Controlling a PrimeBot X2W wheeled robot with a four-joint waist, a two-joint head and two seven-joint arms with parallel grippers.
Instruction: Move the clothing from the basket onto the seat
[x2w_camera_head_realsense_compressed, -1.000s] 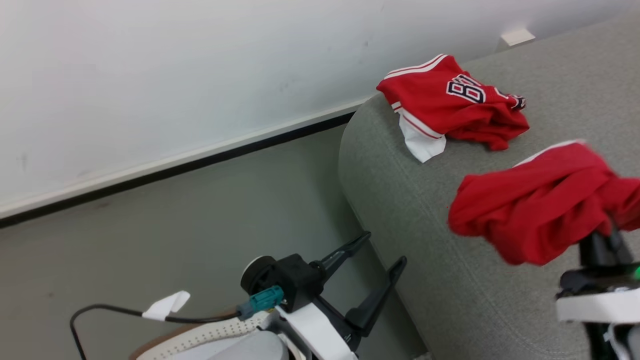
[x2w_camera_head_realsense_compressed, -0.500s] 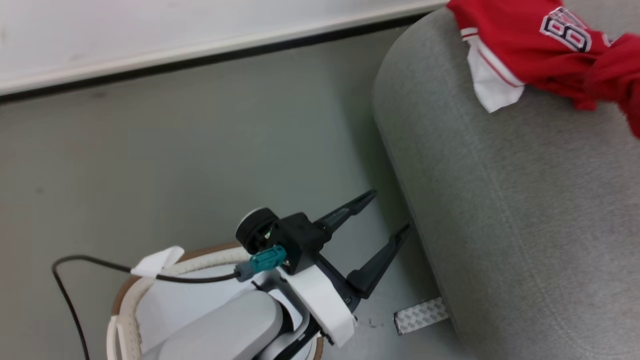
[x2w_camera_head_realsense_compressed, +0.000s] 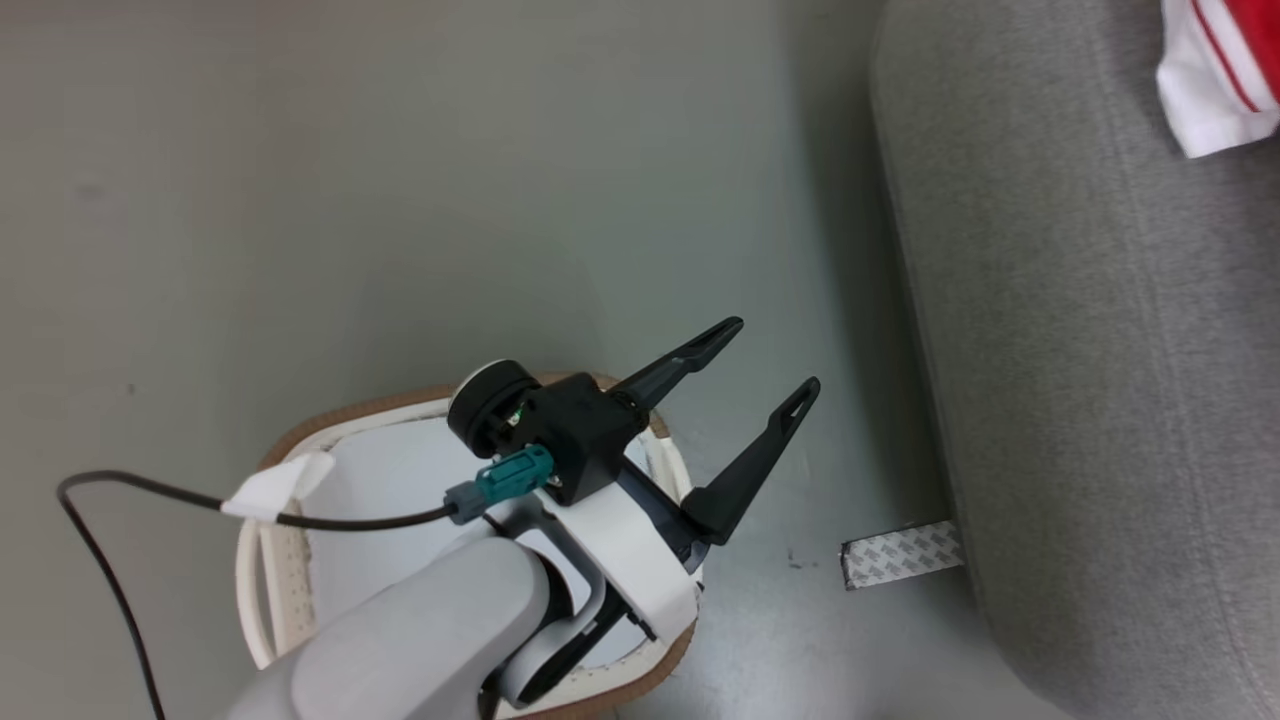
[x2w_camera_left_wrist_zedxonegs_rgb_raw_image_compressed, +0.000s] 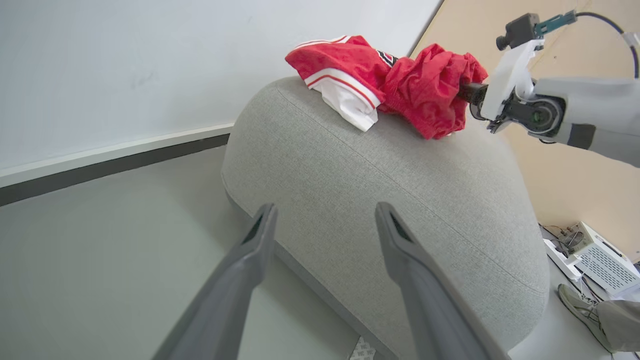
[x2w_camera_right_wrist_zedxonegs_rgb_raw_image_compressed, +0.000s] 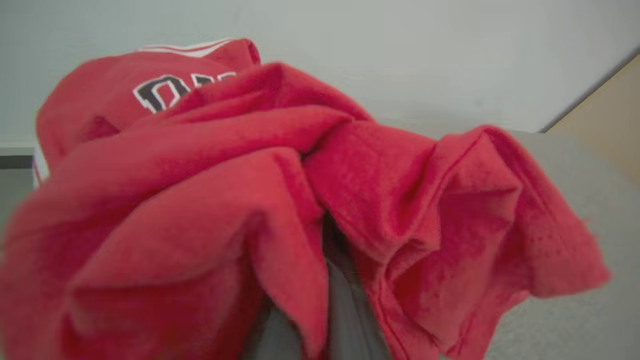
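My left gripper (x2w_camera_head_realsense_compressed: 772, 356) stands open and holds nothing, above the floor between the basket (x2w_camera_head_realsense_compressed: 330, 425) and the seat (x2w_camera_head_realsense_compressed: 1100, 350). The basket is cream-white with a brown rim; my left arm covers much of its inside. In the left wrist view the left gripper (x2w_camera_left_wrist_zedxonegs_rgb_raw_image_compressed: 325, 215) points at the grey seat (x2w_camera_left_wrist_zedxonegs_rgb_raw_image_compressed: 375, 175). A red jersey with striped trim (x2w_camera_left_wrist_zedxonegs_rgb_raw_image_compressed: 345, 65) lies on top of the seat. Beside it a second bunched piece of red clothing (x2w_camera_left_wrist_zedxonegs_rgb_raw_image_compressed: 430, 85) hangs from my right gripper (x2w_camera_left_wrist_zedxonegs_rgb_raw_image_compressed: 462, 92), which is shut on it. That clothing (x2w_camera_right_wrist_zedxonegs_rgb_raw_image_compressed: 280, 200) drapes over the right gripper's fingers (x2w_camera_right_wrist_zedxonegs_rgb_raw_image_compressed: 345, 305).
A patterned tape strip (x2w_camera_head_realsense_compressed: 900, 553) lies on the floor at the seat's foot. A black cable with a white tag (x2w_camera_head_realsense_compressed: 270, 495) runs by the basket. A white device (x2w_camera_left_wrist_zedxonegs_rgb_raw_image_compressed: 595, 255) and a person's shoe (x2w_camera_left_wrist_zedxonegs_rgb_raw_image_compressed: 580, 305) are on the floor beyond the seat. A wall stands behind.
The head camera has tilted down, bringing the basket into view and taking the held red clothing and shut gripper out of it. The left gripper stays open.
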